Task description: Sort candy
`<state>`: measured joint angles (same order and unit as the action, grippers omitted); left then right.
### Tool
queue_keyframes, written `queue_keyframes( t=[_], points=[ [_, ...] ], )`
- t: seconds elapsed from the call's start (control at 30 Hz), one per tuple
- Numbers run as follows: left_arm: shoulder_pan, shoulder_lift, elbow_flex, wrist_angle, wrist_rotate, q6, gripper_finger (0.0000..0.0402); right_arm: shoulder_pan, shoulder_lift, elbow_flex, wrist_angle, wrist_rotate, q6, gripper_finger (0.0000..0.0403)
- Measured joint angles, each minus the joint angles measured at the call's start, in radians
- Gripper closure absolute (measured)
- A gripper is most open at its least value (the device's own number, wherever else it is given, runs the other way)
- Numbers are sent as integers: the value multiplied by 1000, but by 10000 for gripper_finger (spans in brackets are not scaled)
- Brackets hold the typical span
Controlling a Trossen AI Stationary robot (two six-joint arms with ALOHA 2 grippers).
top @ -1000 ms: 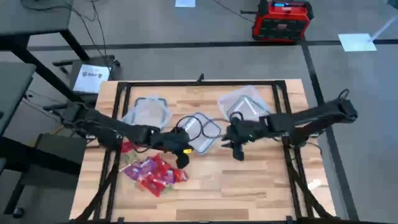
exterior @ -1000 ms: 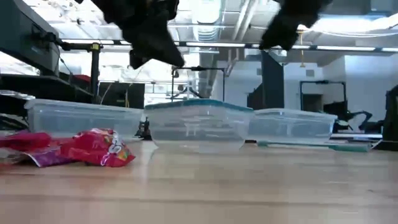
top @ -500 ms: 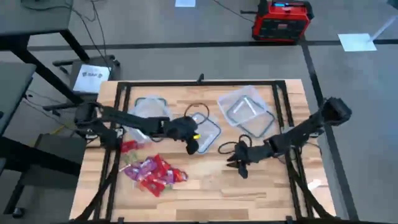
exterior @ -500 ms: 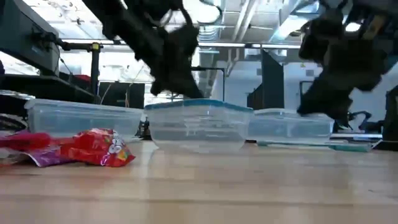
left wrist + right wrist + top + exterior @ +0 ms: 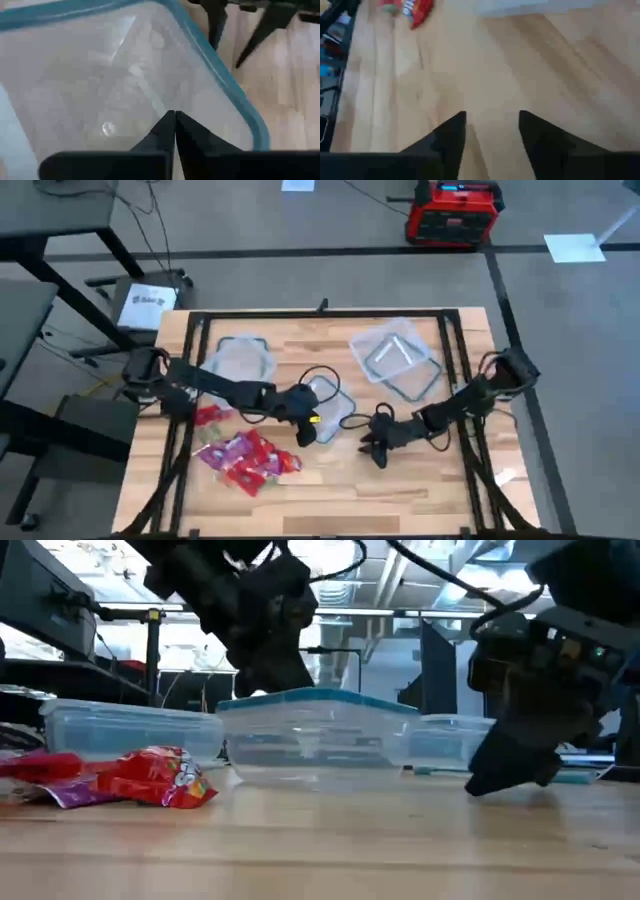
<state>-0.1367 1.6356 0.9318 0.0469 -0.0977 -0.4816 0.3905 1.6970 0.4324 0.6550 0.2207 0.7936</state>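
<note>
Three clear tubs [image 5: 245, 358] are waiting beside the candy [image 5: 245, 458]. Left tool [image 5: 308, 426], fingers pinched together empty, is hovering over the middle tub [image 5: 125, 75]; right tool [image 5: 374, 450], spread apart, is lowering near it, likely staging.

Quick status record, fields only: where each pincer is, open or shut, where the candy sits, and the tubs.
left pincer: over the middle tub, fingers shut, nothing held
right pincer: low over bare table right of the middle tub, fingers open, empty
candy: heap on the front left of the table, none in the middle tub
tubs: three clear ones; left tub and right tub farther back
</note>
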Motion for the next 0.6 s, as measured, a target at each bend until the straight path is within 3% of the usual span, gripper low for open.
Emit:
queue_keyframes(
  t=[0.13,0.3,0.6],
  points=[
    [-1,-26,0,28,0,6,402,-33,11,0,34,37,-130,168],
    [0,-13,0,35,-1,58,402,-119,11,0,96,61,-301,162],
    [15,128,4,111,46,51,402,-204,12,-4,238,-79,-407,164]
  ],
)
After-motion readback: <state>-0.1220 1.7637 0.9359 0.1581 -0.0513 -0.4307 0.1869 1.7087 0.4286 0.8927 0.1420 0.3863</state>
